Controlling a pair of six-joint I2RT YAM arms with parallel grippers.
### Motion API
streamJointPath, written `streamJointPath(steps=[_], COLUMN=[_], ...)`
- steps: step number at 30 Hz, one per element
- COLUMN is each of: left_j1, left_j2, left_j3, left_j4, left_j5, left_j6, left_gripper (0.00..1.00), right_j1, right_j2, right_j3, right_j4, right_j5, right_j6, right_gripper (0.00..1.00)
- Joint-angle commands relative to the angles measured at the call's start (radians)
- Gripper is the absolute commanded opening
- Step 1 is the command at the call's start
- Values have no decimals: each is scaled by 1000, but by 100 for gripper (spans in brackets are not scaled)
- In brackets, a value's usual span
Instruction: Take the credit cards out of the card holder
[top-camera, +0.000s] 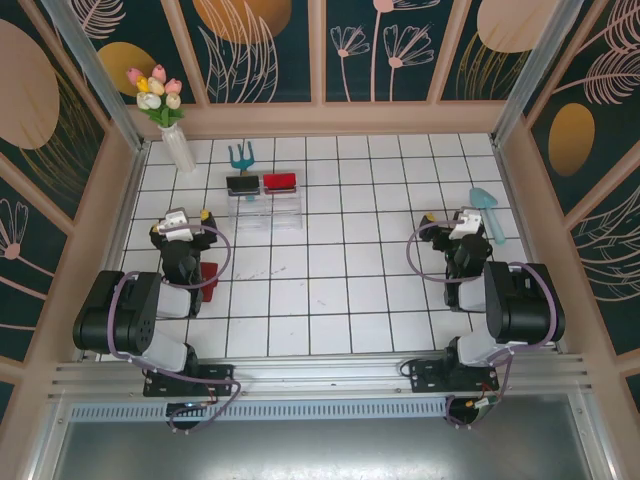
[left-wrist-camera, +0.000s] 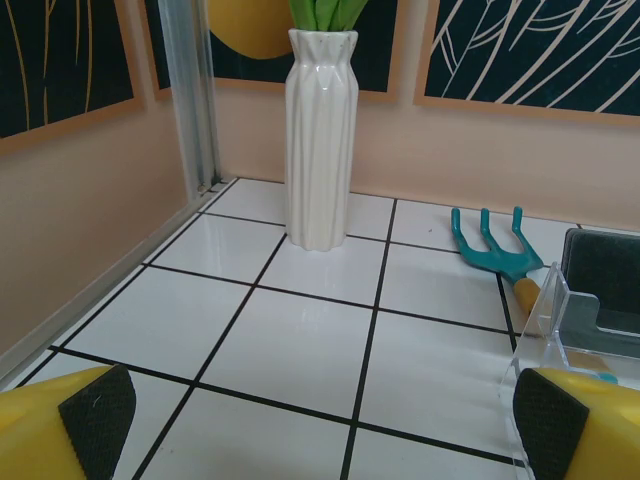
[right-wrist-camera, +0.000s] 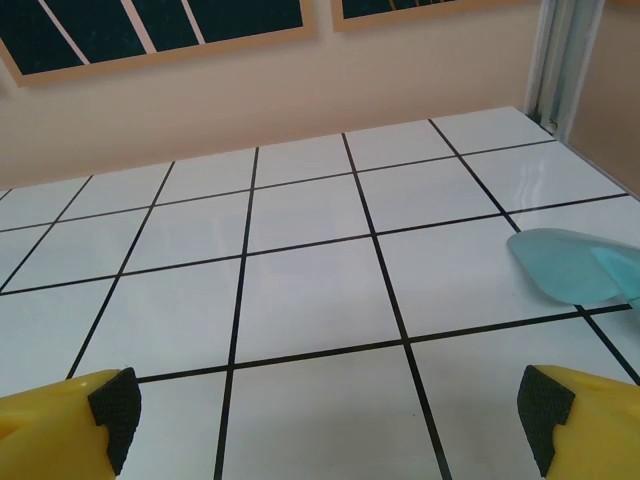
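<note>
A red object lies on the tiles at the near left, partly hidden beside and under my left arm. The credit cards are in view in the clear plastic card holder. My left gripper (top-camera: 185, 216) hovers further back than the red object, open, with bare tile between its black pads (left-wrist-camera: 97, 415). In the left wrist view the left gripper (left-wrist-camera: 322, 440) faces the back left corner. My right gripper (top-camera: 460, 217) is on the right side, also open over bare tile. The right gripper (right-wrist-camera: 330, 430) has nothing between its pads (right-wrist-camera: 545, 418).
A clear plastic card holder at the back middle carries a black card (top-camera: 242, 185) and a red card (top-camera: 280, 182). A teal hand rake (left-wrist-camera: 495, 250) lies behind it. A white vase (left-wrist-camera: 320, 140) stands in the back left corner. A pale blue scoop (right-wrist-camera: 570, 265) lies right of the right gripper.
</note>
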Motion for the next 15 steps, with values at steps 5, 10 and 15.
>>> streamJointPath(steps=[5,10,15], left_j1=[6,6,6], left_j2=[9,9,10], left_j3=[-5,-6,-2], left_j4=[40,38,34], left_j5=[16,16,17], left_j6=[10,8,8], left_gripper=[99,99,99], right_j1=[0,0,0], right_j2=[8,9,8], right_j3=[18,17,18], right_j4=[8,8,8], right_j5=[-22,-22,-22], right_j6=[-13,-12,-12], right_gripper=[99,99,99])
